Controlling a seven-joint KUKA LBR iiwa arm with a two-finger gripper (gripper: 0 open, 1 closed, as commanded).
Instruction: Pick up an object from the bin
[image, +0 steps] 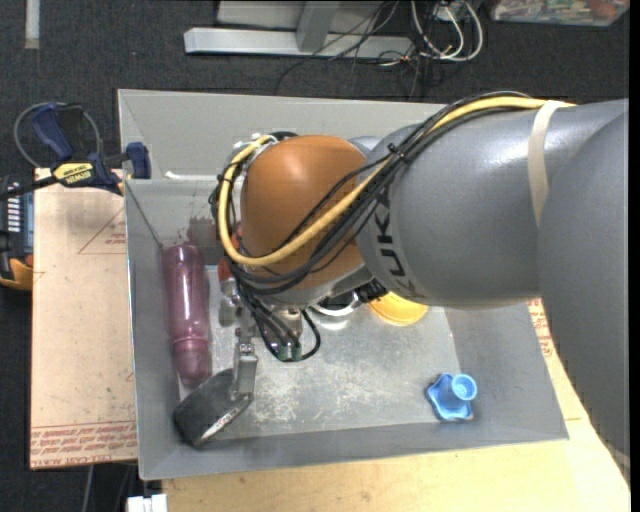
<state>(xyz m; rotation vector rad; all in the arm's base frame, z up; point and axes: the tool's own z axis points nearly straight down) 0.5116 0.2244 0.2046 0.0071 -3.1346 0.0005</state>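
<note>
The arm (500, 200) is reaching into the bin (360, 390) from the right, with its orange cover (295, 200) and looping cables (395, 160) hanging over the bin's middle and upper left. Below the cover, the end effector (243, 378) is pointing down towards the lower left corner. Its tip is overlapping the upper right end of a dark block (203, 415). This is a flat, dark grey piece with a paler edge, and it is lying at a slant close to the front wall in that corner. I cannot tell whether the tip is touching the block or hanging just above it. I also cannot tell how far open the end effector is or whether it is gripping anything. A pink bottle (187, 310), long and translucent, is lying lengthwise along the left wall, just left of the end effector. Its lower end is coming close to the block's upper edge. A yellow thing (400, 310) is peeking out from under the arm near the bin's middle, mostly covered, so its shape is not showing. Just left of it a white piece (335, 308) is showing partly beneath the wrist. A small blue piece (452, 396), rounded like a little cup with a lobe on one side, is lying by itself on the bare floor in the lower right, well apart from the end effector and the block.
</note>
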